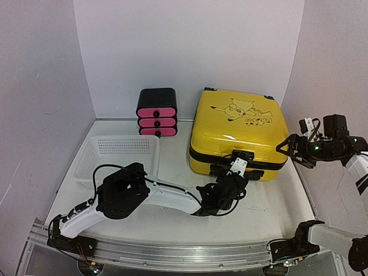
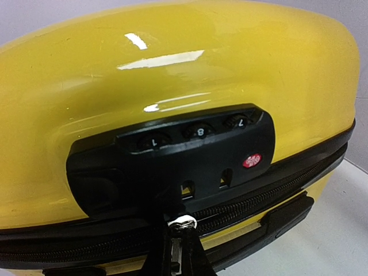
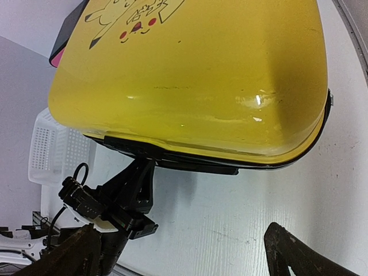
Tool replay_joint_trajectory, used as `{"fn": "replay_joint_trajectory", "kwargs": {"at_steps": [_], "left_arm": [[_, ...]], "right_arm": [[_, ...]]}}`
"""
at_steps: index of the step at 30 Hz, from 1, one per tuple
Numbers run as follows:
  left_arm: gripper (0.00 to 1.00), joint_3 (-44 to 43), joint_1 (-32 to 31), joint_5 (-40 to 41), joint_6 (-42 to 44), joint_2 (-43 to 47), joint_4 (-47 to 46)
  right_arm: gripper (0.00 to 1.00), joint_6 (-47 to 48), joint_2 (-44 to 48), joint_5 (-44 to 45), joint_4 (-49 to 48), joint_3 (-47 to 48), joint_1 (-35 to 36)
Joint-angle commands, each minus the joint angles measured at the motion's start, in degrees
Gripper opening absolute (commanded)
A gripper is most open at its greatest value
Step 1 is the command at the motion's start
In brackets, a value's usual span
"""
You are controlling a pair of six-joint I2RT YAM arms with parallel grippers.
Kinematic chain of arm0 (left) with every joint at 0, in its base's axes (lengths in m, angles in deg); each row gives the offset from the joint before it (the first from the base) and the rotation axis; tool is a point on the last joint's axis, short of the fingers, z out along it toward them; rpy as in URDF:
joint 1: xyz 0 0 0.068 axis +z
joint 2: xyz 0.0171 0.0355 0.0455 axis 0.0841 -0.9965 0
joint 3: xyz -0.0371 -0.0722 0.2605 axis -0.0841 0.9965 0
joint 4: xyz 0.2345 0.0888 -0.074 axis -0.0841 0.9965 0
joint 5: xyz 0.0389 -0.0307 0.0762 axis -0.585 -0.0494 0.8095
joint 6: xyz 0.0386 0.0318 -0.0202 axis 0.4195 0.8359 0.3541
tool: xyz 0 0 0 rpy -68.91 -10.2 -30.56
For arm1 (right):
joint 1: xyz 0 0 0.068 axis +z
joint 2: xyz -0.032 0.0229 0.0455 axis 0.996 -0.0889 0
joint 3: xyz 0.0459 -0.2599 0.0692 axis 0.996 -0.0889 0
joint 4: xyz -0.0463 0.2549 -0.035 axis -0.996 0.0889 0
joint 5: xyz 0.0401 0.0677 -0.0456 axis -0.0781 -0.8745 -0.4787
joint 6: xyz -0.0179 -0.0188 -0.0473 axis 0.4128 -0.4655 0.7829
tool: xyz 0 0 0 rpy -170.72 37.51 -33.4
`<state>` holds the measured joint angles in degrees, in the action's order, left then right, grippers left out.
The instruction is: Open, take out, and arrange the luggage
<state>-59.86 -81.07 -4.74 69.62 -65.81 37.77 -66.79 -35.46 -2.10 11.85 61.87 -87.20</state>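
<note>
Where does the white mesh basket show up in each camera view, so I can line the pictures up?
Top external: white mesh basket sits left of centre on the table, to the left of the yellow luggage.
Left wrist: not in view.
Right wrist: at the left edge, mid-height, past the luggage.
Shared landmark: the yellow luggage, visible in all three views.

We read 1, 8 and 7 on the dials [image 2: 200, 132] of the luggage [image 2: 172, 69] lock [image 2: 115, 172]; its red badge [image 2: 252, 160] stays illegible.
</note>
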Motion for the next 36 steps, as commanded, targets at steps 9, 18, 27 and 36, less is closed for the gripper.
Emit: {"fn": "replay_joint_trajectory", "kwargs": {"at_steps": [9, 18, 27, 36], "left_arm": [[0.0, 16.94, 1.92, -10.5, -3.12, 14.02, 0.33], [0.0, 25.49, 6.76, -28.83, -9.46, 20.08, 0.09], [0.4, 24.89, 7.92, -41.01, -21.84, 18.86, -0.49], [0.45, 20.81, 6.8, -36.64, -22.79, 16.79, -0.45]], "right_arm": [[0.98, 16.29, 4.38, 13.17, -3.42, -4.19, 17.29], [0.98, 36.64, 0.19, 11.85, 1.62, -1.88, 25.69], [0.98, 33.7, -2.32, 16.4, 1.71, 2.35, 25.74], [0.98, 22.29, -0.84, 23.07, -0.72, 3.05, 25.69]]}}
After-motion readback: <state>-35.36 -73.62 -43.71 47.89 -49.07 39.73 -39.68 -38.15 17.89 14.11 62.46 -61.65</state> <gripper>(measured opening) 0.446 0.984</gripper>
